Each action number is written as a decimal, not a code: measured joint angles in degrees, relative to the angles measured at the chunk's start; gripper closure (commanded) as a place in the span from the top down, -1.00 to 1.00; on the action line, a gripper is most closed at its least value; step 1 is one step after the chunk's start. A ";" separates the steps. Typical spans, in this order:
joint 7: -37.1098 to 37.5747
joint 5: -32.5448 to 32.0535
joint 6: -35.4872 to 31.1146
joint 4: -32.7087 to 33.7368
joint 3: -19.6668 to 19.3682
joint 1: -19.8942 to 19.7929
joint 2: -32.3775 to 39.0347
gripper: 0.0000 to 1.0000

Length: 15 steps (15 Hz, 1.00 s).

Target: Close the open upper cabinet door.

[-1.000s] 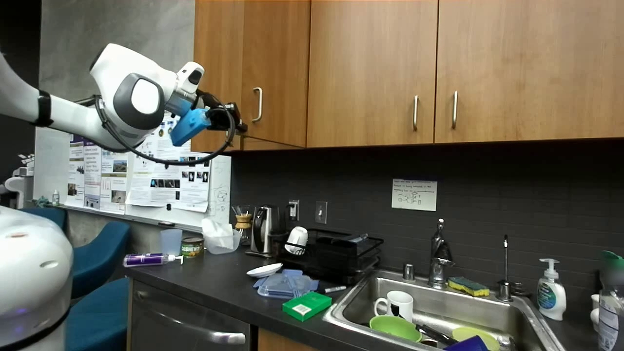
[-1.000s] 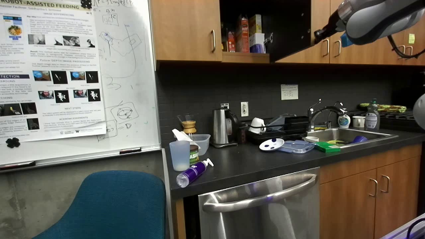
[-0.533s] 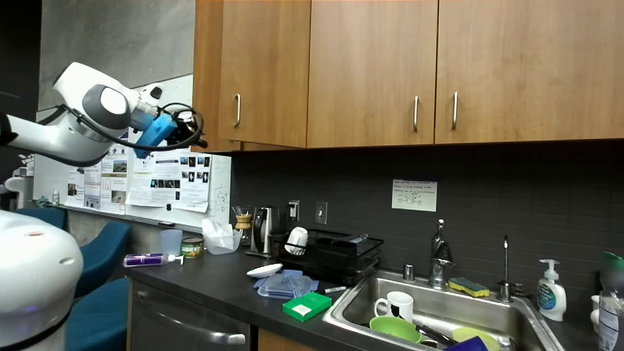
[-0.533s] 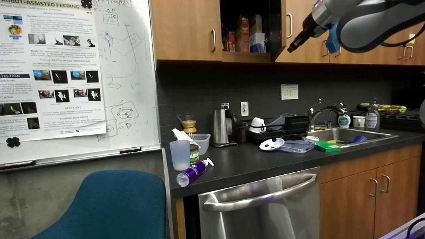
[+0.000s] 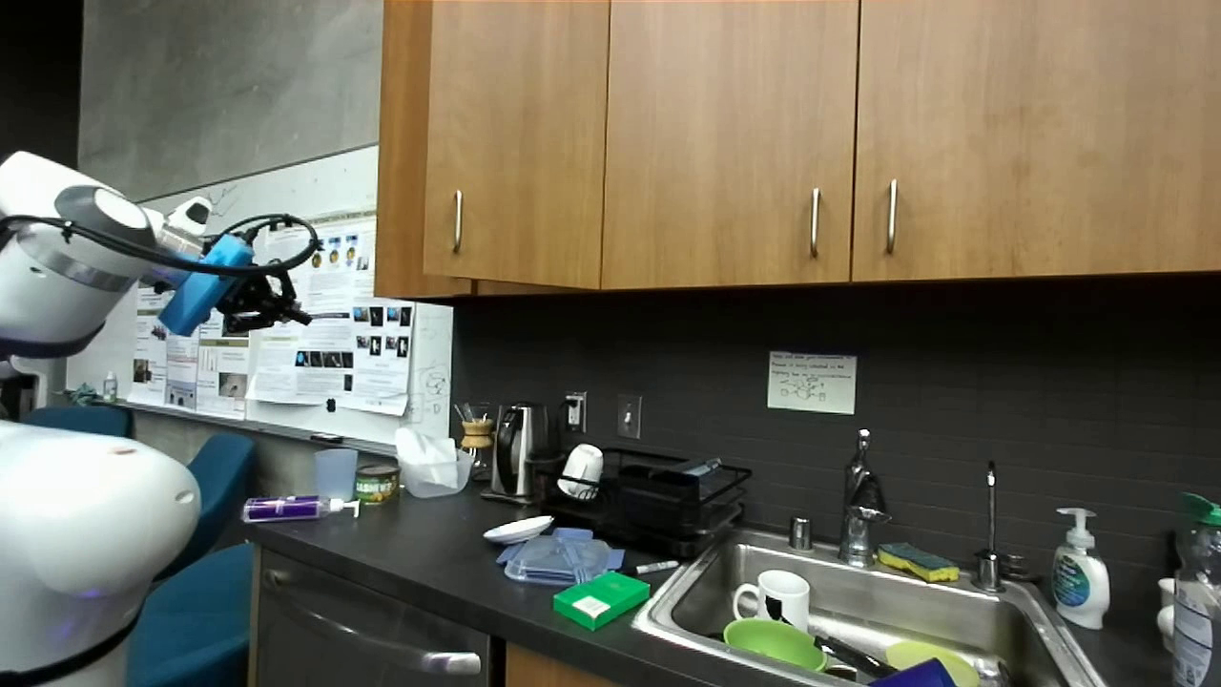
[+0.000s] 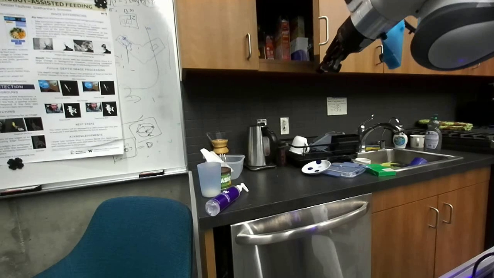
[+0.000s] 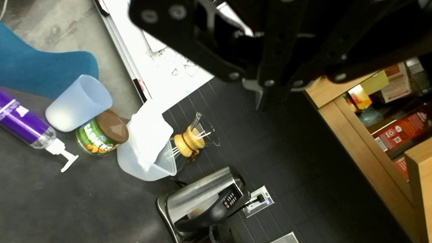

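The narrow upper cabinet door (image 5: 529, 124) is a brown wood panel with a slim silver bar handle (image 5: 458, 221). It stands partly open; in an exterior view the door (image 6: 334, 15) leaves a gap showing the dark cabinet inside. A wood edge of it (image 7: 422, 182) shows at the wrist view's right border. My gripper (image 5: 303, 317) hangs left of and below the door's free edge, apart from it. In an exterior view the gripper (image 6: 327, 68) overlaps the door's lower part. In the wrist view the gripper (image 7: 263, 98) comes in from the top, its fingers together and holding nothing.
Boxes (image 6: 283, 38) stand inside the cabinet. A closed cabinet door (image 6: 218, 34) lies beside the gap, and wider doors (image 5: 730, 124) on the other side. Below is a dark counter (image 5: 429, 544) with a kettle (image 5: 520, 448), a dish rack (image 5: 668, 496) and a purple bottle (image 5: 286, 508).
The door has swung further toward shut, and the cabinet gap is narrower. My gripper has moved from beside the door's free edge, away from it and lower.
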<state>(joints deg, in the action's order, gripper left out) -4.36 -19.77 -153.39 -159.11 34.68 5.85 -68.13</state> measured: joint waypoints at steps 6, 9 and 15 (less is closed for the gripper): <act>0.14 -3.10 -2.19 -0.16 -6.79 -8.25 0.06 -1.00; 0.63 -3.07 -8.23 -0.33 -13.60 -15.93 0.94 -1.00; 2.97 -2.37 -28.23 -0.51 -20.90 -23.26 5.27 -1.00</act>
<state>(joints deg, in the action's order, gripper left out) -1.39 -22.14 -181.62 -159.62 13.78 -17.42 -62.86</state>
